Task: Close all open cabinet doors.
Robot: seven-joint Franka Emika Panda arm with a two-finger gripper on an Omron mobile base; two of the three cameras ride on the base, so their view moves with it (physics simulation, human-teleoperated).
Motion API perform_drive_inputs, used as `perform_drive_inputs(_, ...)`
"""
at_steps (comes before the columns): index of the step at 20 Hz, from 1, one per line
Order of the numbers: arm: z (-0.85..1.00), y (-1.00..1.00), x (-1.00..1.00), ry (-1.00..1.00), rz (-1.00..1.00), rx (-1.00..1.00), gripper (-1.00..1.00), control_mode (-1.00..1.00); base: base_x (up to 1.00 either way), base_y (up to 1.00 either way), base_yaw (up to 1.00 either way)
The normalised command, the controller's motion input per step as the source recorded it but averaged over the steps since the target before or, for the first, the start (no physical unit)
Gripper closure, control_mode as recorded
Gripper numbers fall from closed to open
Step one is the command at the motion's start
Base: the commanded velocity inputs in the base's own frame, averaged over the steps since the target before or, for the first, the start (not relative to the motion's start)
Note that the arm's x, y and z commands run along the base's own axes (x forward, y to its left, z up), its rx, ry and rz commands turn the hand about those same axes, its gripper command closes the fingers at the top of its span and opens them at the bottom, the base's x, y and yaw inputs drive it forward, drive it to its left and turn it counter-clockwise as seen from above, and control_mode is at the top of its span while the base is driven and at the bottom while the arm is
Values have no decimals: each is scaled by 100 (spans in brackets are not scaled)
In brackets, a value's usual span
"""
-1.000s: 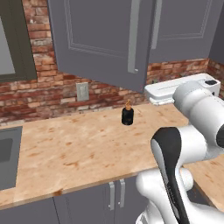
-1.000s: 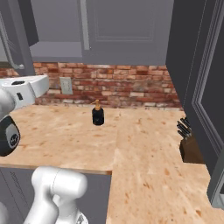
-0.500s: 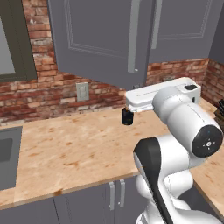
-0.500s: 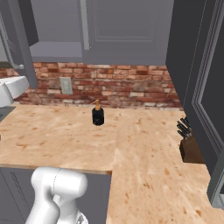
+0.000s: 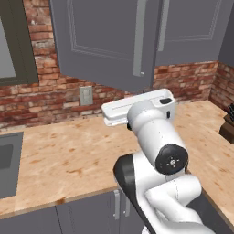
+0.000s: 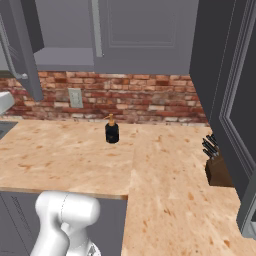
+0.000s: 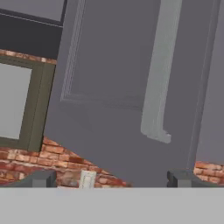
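Facing the open cabinet door with fingertips spread wide apart, silver bar handle sitting at about one o'clock, apparently untouched.

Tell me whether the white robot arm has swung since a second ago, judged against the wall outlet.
Yes. In the left base view the white robot arm has swung left: its forearm, earlier far right of the wall outlet, now reaches nearly to it.
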Motion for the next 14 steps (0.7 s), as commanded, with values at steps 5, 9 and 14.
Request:
perform_drive_inputs(5,-23,40,59,-11,-5,1,-100,-100,0,0,0)
perform_drive_inputs(9,-21,4,51,-14,-11,6,-100,-100,0,0,0)
perform_drive_inputs(14,-12,0,56,-14,-15,5,-100,-100,0,0,0)
